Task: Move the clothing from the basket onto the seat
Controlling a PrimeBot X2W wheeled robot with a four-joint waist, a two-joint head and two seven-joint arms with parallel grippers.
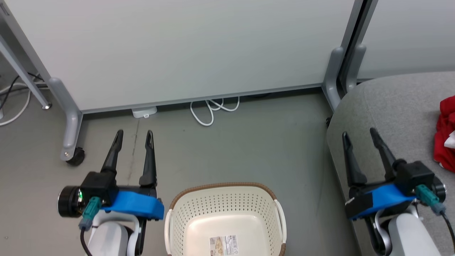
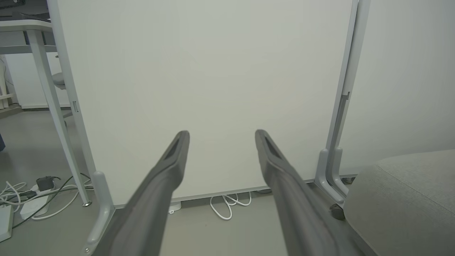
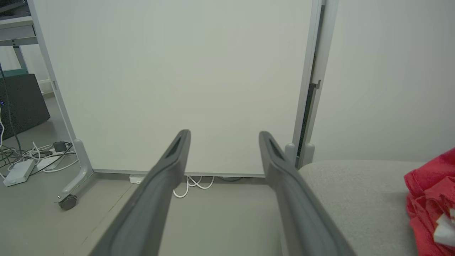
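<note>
The cream-white basket (image 1: pixel 227 199) stands on the floor at the bottom centre, its floor bare except for a barcode sticker (image 1: pixel 223 245). Red clothing (image 1: pixel 446 131) with a white patch lies bunched on the grey seat (image 1: pixel 387 106) at the right edge; the right wrist view has the clothing (image 3: pixel 432 199) on the seat (image 3: pixel 355 192) too. My left gripper (image 1: pixel 134 135) hovers open and empty over the floor left of the basket. My right gripper (image 1: pixel 359 133) is open and empty above the seat's left part, left of the clothing. The left wrist view shows the seat (image 2: pixel 405 199) at lower right.
A white partition panel (image 1: pixel 185 46) on grey legs with a caster (image 1: pixel 75 155) stands straight ahead. White cables (image 1: pixel 209 110) loop on the floor under it. More cables and adapters (image 2: pixel 32 199) lie at the far left beside a desk leg.
</note>
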